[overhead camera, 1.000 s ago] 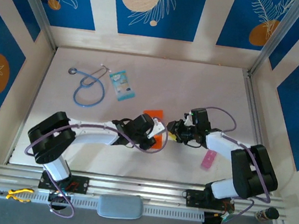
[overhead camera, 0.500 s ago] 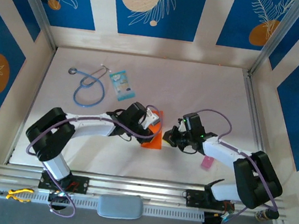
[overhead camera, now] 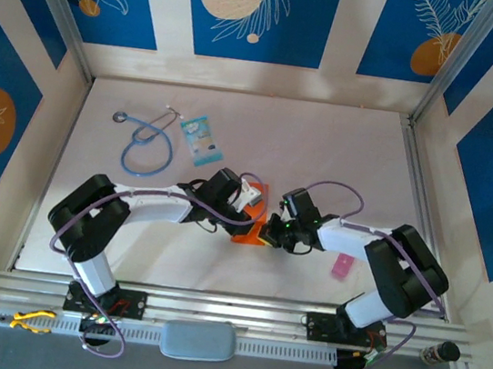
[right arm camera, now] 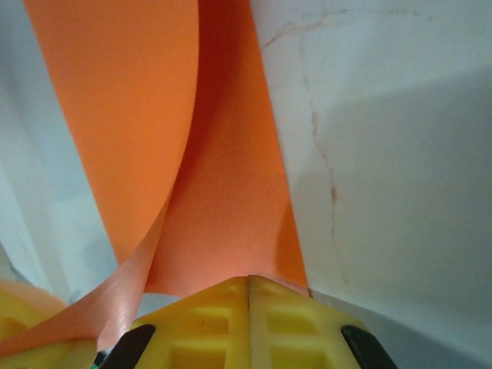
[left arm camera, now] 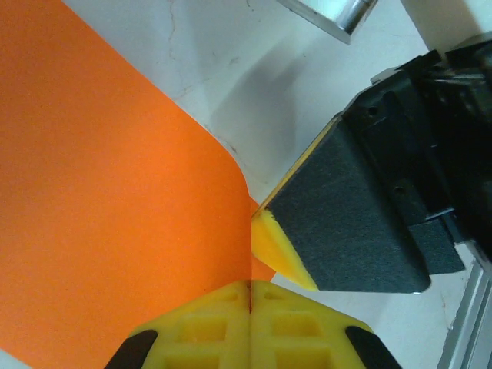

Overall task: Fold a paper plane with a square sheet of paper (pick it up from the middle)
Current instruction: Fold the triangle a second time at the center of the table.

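Your left pincer [left arm camera: 250, 286] is clenched on the orange sheet of paper [left arm camera: 115, 192], with the sheet's edge running straight into the seam between its yellow fingers. Your right pincer [right arm camera: 250, 280] is clenched on the same sheet, which lies flat on the table at its closed fingers. In the left wrist view, the right pincer's dark pad sits just beside that gripped edge, so the two grips are very close together.

The sheet rests, with only a flap lifted by the left pincer, on the middle of the tabletop [overhead camera: 325, 150], toward its near side. The pink strip [overhead camera: 343, 265] lies to the right, and the stethoscope [overhead camera: 146, 147] and blue packet [overhead camera: 201, 140] are well apart at far left.

Expect the sheet to weigh almost nothing and to have no stiffness: it already bows under its own curl. It will probably crease wherever you pinch or drag it, and tear if the two pincers pull against each other. The smooth surface may slip through the fingers. Take hold near an edge or along the line you mean to fold, and keep the pull gentle.
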